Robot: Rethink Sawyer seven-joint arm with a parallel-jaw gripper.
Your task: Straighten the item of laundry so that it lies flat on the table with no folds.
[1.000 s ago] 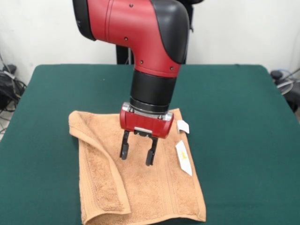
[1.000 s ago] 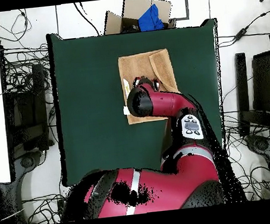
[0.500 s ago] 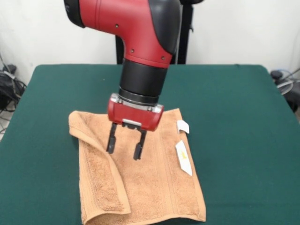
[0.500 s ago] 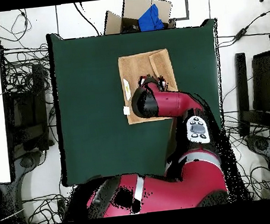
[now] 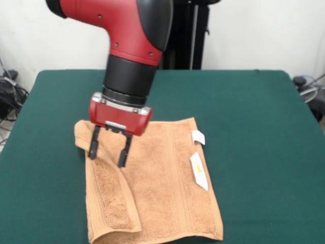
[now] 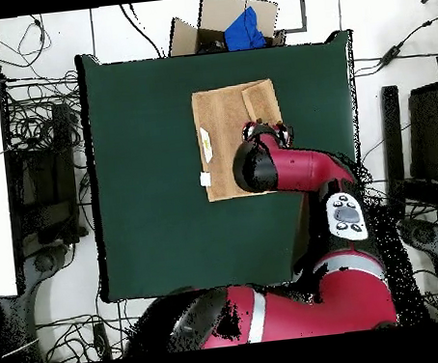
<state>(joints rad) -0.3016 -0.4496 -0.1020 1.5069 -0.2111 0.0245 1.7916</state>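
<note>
The orange-tan towel (image 5: 165, 188) lies on the green table (image 5: 254, 127) toward its front middle. Its left side is folded over into a long strip (image 5: 109, 195) that lies on top of the rest. Two white tags (image 5: 198, 170) stick out at its right edge. My gripper (image 5: 107, 151) is open, pointing down over the upper end of that folded strip, with nothing between its fingers. From overhead, the towel (image 6: 226, 135) sits at the table's far middle, and the gripper (image 6: 268, 128) hangs over its right side beside the fold (image 6: 258, 98).
A cardboard box (image 6: 230, 21) with something blue in it stands past the table's far edge in the overhead view. Cables and equipment lie on the floor on both sides of the table (image 6: 147, 197).
The arm has swung across the towel from its middle to the folded side, leftward in the front view. The gripper stays open and the towel has not moved.
</note>
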